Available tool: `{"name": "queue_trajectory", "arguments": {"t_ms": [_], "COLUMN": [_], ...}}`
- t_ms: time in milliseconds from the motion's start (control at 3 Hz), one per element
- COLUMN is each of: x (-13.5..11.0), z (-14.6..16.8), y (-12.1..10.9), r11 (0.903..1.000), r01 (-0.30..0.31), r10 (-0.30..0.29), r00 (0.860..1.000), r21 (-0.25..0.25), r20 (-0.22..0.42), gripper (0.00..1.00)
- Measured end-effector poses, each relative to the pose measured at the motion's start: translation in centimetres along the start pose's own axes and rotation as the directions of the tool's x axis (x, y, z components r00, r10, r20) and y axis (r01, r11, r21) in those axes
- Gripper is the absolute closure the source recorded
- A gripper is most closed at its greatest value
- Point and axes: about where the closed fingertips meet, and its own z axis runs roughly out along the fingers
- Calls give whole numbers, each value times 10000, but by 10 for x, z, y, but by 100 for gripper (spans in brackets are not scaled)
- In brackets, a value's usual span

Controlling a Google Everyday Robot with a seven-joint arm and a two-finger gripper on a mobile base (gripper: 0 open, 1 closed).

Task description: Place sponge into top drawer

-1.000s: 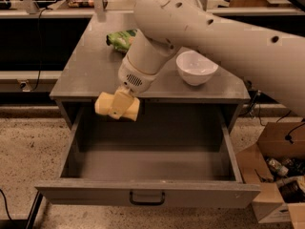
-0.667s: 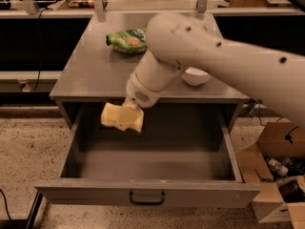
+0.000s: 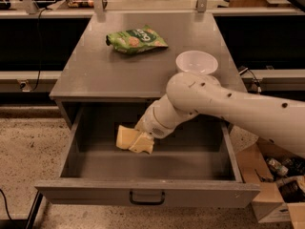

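The top drawer (image 3: 71, 149) stood pulled fully out, and everything else is placed from it. The gripper (image 3: 143, 145) was down inside the drawer, a little left of its middle and nearer its back than its front panel. It was clamped on the sponge (image 3: 124, 137), which hung tilted at its tip, low over the drawer floor.

The sponge looked light and soft, a pale yellow block that would give under a squeeze and spring back. It would neither slip easily nor break. A hold across its short width near the middle seemed best, since a grip at a corner would let it fold or swing. It appeared to be held near its middle, with both ends sticking out free.

Several things were hard to read. The gripper's yellowish fingers (image 3: 146, 148) blended with the sponge, so the grip line was unclear, as was whether the sponge's lower edge touched the floor. The white arm (image 3: 224, 104) crossed over the drawer's right rear corner and hid it. Behind the drawer, on the cabinet top (image 3: 95, 75), sat a green snack bag (image 3: 136, 38) and a white bowl (image 3: 197, 62), the bowl partly covered by the arm.
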Motion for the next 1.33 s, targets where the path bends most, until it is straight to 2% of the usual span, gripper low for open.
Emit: {"name": "queue_trajectory", "arguments": {"t_ms": [333, 667, 1000, 1333], "x": [21, 43, 57, 56], "z": [27, 51, 63, 64], "y": [-10, -7, 5, 5], "r11": [9999, 9996, 9982, 9982], "r01": [133, -163, -432, -409], "r10": [-133, 171, 445, 423], "r00": [9997, 9992, 9985, 9986], "r21": [21, -243, -422, -447], "r20": [192, 360, 308, 304], "gripper": [100, 100, 82, 58]}}
